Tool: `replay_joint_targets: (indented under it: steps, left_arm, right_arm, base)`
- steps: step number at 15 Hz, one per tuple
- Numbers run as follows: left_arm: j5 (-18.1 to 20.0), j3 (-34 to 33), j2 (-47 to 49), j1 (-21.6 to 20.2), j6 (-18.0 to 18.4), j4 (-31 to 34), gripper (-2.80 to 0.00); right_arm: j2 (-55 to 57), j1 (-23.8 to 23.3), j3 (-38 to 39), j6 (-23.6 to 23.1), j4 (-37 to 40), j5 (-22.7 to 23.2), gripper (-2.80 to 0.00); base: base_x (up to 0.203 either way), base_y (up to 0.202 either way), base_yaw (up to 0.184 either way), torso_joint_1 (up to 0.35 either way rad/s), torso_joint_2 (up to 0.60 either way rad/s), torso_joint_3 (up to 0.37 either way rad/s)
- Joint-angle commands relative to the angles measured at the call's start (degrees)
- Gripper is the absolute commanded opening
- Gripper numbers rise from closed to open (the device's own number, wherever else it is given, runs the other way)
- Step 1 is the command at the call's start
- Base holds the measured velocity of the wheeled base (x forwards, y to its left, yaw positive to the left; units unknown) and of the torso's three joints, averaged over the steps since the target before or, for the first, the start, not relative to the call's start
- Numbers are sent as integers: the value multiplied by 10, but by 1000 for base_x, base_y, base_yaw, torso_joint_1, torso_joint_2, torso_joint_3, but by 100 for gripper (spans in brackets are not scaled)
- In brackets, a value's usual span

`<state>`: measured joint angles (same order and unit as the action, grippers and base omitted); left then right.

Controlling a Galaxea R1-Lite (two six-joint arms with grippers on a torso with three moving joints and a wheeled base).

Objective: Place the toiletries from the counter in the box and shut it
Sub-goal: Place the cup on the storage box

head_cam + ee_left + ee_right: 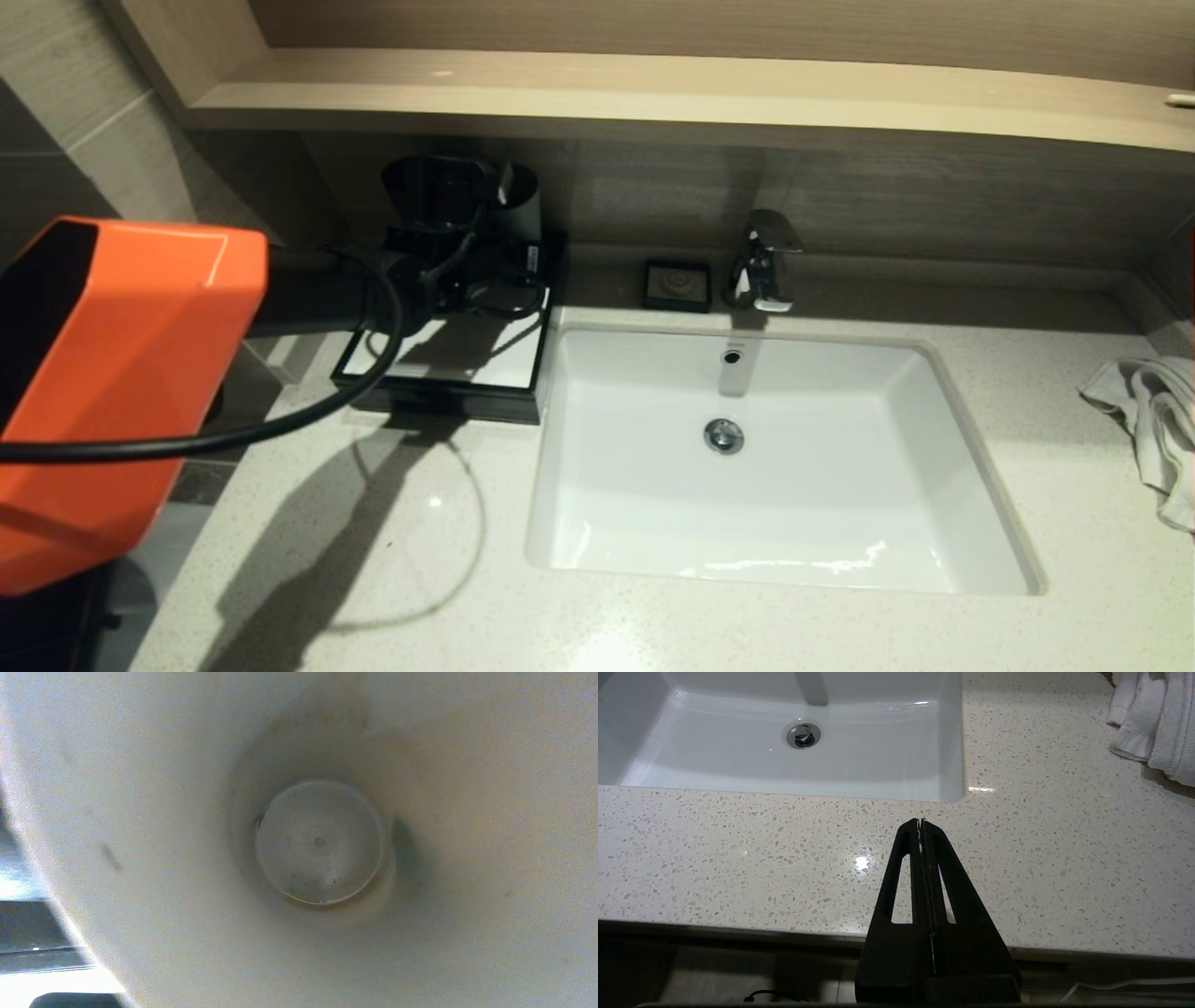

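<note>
One box (pixel 448 369), one grey cup (pixel 518 210), one soap dish (pixel 677 285), one tap (pixel 766 261), one towel (pixel 1153 420), one basin (pixel 794 551).

Pale speckled stone counter (pixel 738 849), polished and glossy just beyond the matt black plastic right gripper (pixel 920 823). Glazed white basin (pixel 644 532), smooth and shiny. Chrome tap (pixel 766 261), mirror-bright. Soft white cloth towel (pixel 1157 723). Dull, smooth plastic cup (pixel 420 905) interior close under the left wrist. Matt wood-grain shelf (pixel 653 89).

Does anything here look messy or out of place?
Only the crumpled white towel, left in a heap at the right edge of the pale speckled stone counter. The white basin looks clean, and nothing appears spilled or broken.
</note>
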<state>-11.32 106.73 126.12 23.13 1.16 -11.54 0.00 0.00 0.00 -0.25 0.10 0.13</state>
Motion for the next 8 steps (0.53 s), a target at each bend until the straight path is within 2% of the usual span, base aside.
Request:
replay_joint_targets:
  steps: [1,3,4,8]
  left_arm:
    - [-1,0,2,1,0,-1,-280]
    - [-9,1,4,1,1,-2,-273]
    - [-10,1,4,1,1,-7,0]
    - [-10,1,5,2,1,-9,0]
  right_arm:
    - [0,0,0,0,0,0,-280]
    - [0,0,0,0,0,0,-280]
    - [0,0,0,0,0,0,-280]
    - [0,0,0,0,0,0,-280]
  base:
    - [0,0,0,0,0,0]
    - [0,0,0,0,0,0]
    - [0,0,0,0,0,0]
    - [0,0,0,0,0,0]
